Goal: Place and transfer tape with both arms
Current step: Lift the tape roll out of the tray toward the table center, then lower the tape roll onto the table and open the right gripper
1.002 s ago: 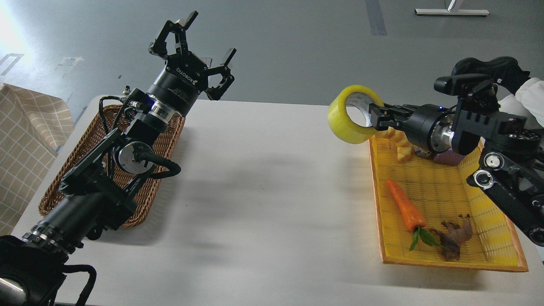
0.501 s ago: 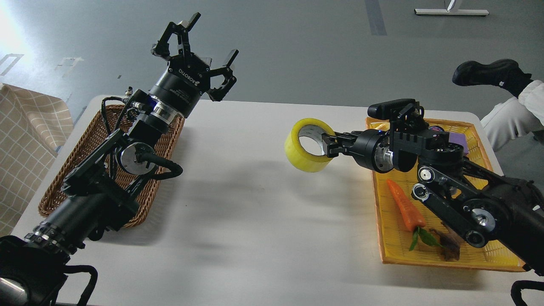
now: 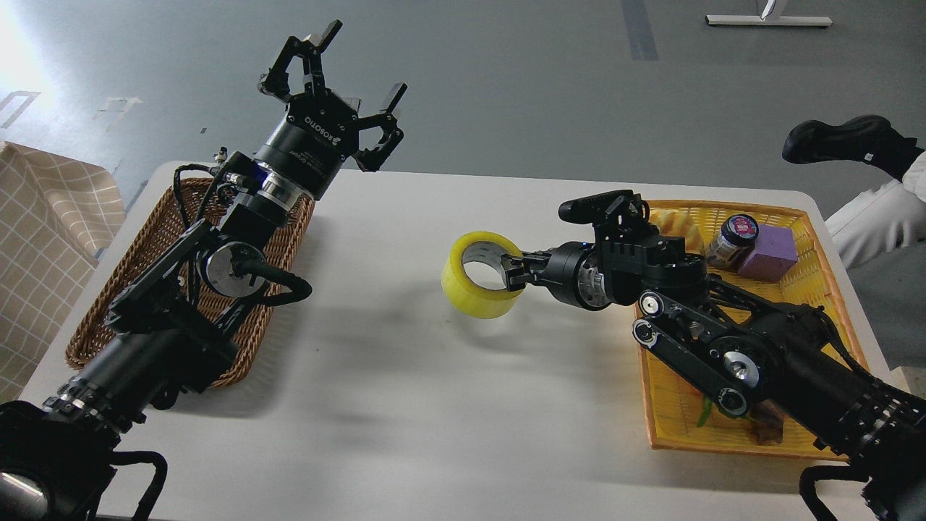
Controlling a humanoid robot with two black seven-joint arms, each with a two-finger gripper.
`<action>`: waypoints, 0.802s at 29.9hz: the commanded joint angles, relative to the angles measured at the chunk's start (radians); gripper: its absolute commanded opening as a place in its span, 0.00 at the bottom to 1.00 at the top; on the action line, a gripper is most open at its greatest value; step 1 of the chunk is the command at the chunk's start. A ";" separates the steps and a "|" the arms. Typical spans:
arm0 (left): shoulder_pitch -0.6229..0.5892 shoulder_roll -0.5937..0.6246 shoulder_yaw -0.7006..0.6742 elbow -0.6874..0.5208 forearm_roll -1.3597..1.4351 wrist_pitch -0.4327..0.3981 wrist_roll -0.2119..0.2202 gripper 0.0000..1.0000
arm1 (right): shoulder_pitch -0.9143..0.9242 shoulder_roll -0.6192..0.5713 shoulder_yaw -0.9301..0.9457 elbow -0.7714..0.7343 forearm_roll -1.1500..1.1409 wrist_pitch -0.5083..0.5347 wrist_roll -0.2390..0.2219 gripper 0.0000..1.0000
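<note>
Tape [image 3: 480,284] mid-carry, not yet placed.
R gripper [image 3: 511,273] clamps roll, probably above table [image 3: 434,405] centre; L gripper [image 3: 329,72], 10 o'clock, spread, empty.

White table [image 3: 434,405]: 2 containers sit directly on it. Brown wicker basket [image 3: 94,325] along the left edge, reaching toward the far-left corner. Orange-rimmed yellow tray [image 3: 723,441] along the right edge, far-right corner down toward the near edge. Middle carries only arm shadows.
</note>
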 commanded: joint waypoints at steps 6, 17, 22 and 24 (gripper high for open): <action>0.000 -0.004 0.002 0.000 0.000 0.000 0.000 0.98 | 0.035 0.065 -0.052 -0.101 -0.008 0.000 0.000 0.00; 0.002 -0.002 0.000 0.000 0.000 0.000 0.000 0.98 | 0.086 0.099 -0.073 -0.190 -0.008 0.000 0.000 0.00; 0.002 -0.004 -0.001 0.001 0.000 0.000 0.000 0.98 | 0.086 0.099 -0.087 -0.190 -0.008 0.000 0.002 0.00; 0.002 -0.004 -0.001 0.001 0.000 0.000 0.000 0.98 | 0.086 0.099 -0.098 -0.190 -0.008 0.000 0.002 0.00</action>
